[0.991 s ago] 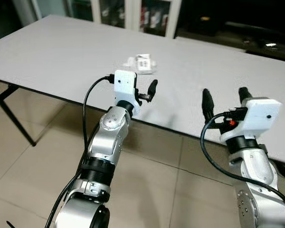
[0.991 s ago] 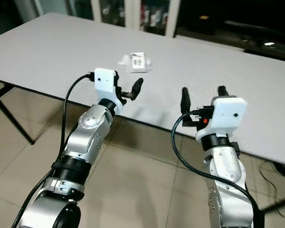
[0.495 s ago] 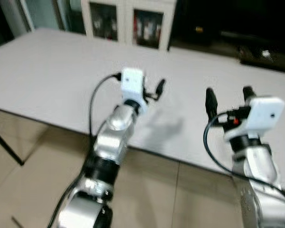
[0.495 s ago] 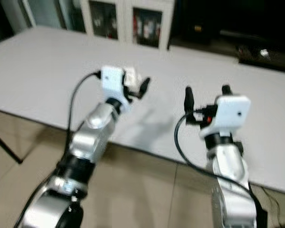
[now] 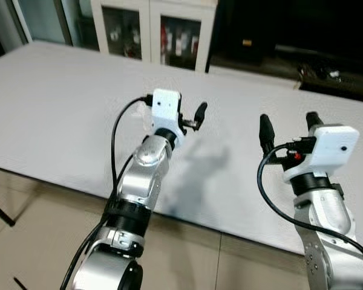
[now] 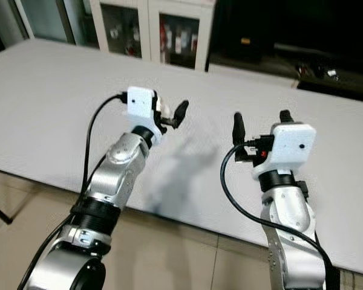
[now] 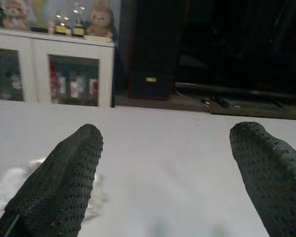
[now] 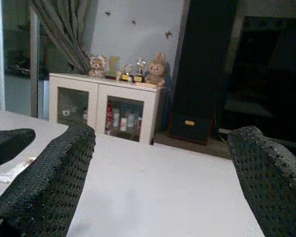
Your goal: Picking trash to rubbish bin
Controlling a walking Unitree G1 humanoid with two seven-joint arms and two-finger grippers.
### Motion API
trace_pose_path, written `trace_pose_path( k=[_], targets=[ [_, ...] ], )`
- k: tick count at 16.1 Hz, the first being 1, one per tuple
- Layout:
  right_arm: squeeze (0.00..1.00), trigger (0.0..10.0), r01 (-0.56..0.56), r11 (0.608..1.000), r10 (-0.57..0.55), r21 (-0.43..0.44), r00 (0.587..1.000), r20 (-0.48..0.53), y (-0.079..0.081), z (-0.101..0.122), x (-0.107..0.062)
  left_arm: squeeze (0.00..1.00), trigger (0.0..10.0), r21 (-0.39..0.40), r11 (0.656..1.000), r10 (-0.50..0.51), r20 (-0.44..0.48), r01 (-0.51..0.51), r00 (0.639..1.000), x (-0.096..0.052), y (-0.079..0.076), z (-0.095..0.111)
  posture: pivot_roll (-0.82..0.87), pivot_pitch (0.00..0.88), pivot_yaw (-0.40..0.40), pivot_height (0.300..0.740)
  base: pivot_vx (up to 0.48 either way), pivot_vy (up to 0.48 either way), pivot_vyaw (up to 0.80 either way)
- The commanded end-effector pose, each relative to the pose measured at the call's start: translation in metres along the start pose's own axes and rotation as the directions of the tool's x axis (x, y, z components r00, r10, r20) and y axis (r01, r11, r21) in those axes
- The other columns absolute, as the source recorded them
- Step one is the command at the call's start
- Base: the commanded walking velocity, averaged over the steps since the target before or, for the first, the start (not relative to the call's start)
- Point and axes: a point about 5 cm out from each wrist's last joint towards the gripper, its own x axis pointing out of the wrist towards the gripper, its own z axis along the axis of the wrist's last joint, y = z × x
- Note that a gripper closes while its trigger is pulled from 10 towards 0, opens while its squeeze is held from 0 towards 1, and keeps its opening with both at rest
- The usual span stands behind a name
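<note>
Reaching step: the left gripper [image 7: 163, 163] hangs agape over the table [image 5: 60, 103], wrapper [image 7: 10, 185] just beside. Next, lower and pinch. The right gripper [image 6: 258, 124] waits, also agape.

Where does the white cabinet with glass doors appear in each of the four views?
Left eye view: white cabinet at the top edge, left of centre, behind the table.
Right eye view: again at the top edge, left of centre.
Left wrist view: beyond the table's far edge, soft toys on top.
Right wrist view: against the wall, beyond the table.
Shared landmark: the white table.
</note>
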Motion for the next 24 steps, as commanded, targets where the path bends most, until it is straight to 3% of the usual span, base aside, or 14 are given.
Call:
trace_pose_path(
  k=[1, 10, 14, 17, 24],
  targets=[
    [0.0, 10.0, -0.014, 1.0, 0.014, 0.008, 1.0, 0.01, 0.002, 0.003, 0.0, 0.0, 10.0, 0.008, 1.0, 0.027, -0.01, -0.027, 1.0, -0.001, 0.007, 0.0, 0.14, 0.039, -0.068, 0.74, 0.371, 0.0, 0.0],
    [0.0, 10.0, -0.027, 1.0, 0.027, 0.0, 1.0, -0.005, 0.003, 0.001, -0.003, 0.0, 10.0, 0.011, 0.999, 0.036, -0.029, -0.035, 0.999, -0.002, 0.007, -0.006, 0.13, 0.046, -0.074, 0.74, 0.33, 0.0, 0.0],
    [0.0, 10.0, -0.035, 0.999, 0.035, 0.002, 0.999, -0.008, 0.005, 0.002, -0.003, 0.0, 10.0, 0.021, 0.999, 0.035, -0.07, -0.034, 0.997, -0.004, 0.003, -0.017, 0.13, 0.052, -0.078, 0.74, 0.0, 0.0, 0.0],
    [0.0, 10.0, -0.049, 0.999, 0.05, 0.009, 0.999, -0.015, 0.007, 0.003, -0.005, 0.0, 10.0, 0.055, 0.997, 0.067, -0.119, -0.06, 0.991, -0.003, 0.012, -0.032, 0.12, 0.073, -0.093, 0.74, 0.0, 0.0, 0.0],
    [0.0, 10.0, -0.051, 0.999, 0.051, 0.013, 0.996, -0.072, 0.005, 0.005, -0.022, 0.0, 10.0, 0.114, 0.98, 0.177, -0.127, -0.163, 0.976, 0.007, 0.029, -0.035, 0.07, 0.174, -0.125, 0.74, 0.0, 0.0, 0.0]
  ],
)
